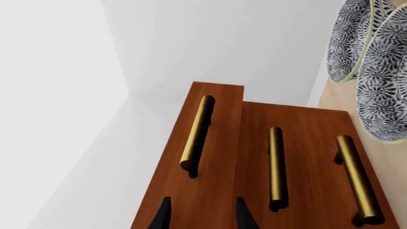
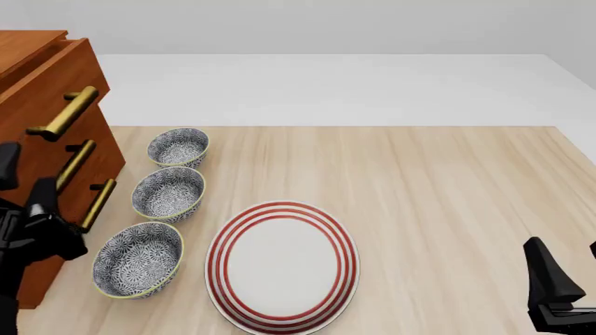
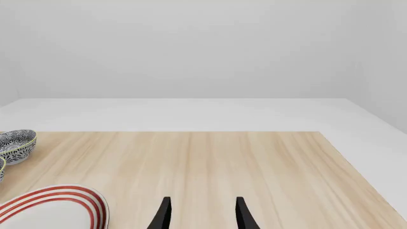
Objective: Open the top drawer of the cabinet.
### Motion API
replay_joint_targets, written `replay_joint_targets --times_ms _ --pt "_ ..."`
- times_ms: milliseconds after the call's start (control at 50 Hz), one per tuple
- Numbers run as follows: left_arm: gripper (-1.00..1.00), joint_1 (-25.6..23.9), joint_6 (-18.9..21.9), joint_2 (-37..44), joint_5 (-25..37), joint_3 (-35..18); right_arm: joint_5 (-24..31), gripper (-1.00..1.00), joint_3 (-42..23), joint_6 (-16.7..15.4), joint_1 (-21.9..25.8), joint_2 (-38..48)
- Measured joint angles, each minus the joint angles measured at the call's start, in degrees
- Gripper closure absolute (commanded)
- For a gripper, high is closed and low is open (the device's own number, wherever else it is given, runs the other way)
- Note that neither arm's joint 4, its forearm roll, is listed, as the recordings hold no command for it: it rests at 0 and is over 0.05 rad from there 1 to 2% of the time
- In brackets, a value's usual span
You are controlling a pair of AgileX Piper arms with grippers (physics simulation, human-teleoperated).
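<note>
Where the surface (image 2: 419,181) meets its left edge stands the cabinet (image 2: 38,139), its top drawer (image 2: 42,77) projecting slightly beyond the two lower fronts. Left tool (image 1: 201,214): fingers spread, empty, close before the drawer fronts. Three patterned bowls (image 2: 169,193) just beside the cabinet; red-ringed plate (image 2: 282,265) near them. Right tool (image 3: 201,214): spread, empty, over bare wood.

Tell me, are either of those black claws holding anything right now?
No. Both the left gripper and right gripper have their jaws open with nothing between them; the top drawer handle is not gripped.
</note>
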Motion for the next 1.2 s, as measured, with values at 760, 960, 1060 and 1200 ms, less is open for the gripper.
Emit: replay_joint_targets --times_ms 760,960,1060,1200 --pt "-1.00 1.36 -22.80 -37.44 40.31 -10.64 0.00 -1.00 0.00 0.00 0.01 0.00" --pt "-1.00 0.78 -34.44 -42.01 54.35 -21.34 0.00 -1.00 0.00 0.01 0.01 0.00" --pt "-1.00 0.49 -41.07 -42.90 60.78 -26.91 0.00 -1.00 0.00 0.00 0.01 0.00" --pt "-1.00 -0.71 -48.78 -43.74 68.25 -32.72 0.00 -1.00 0.00 0.00 0.00 0.00"
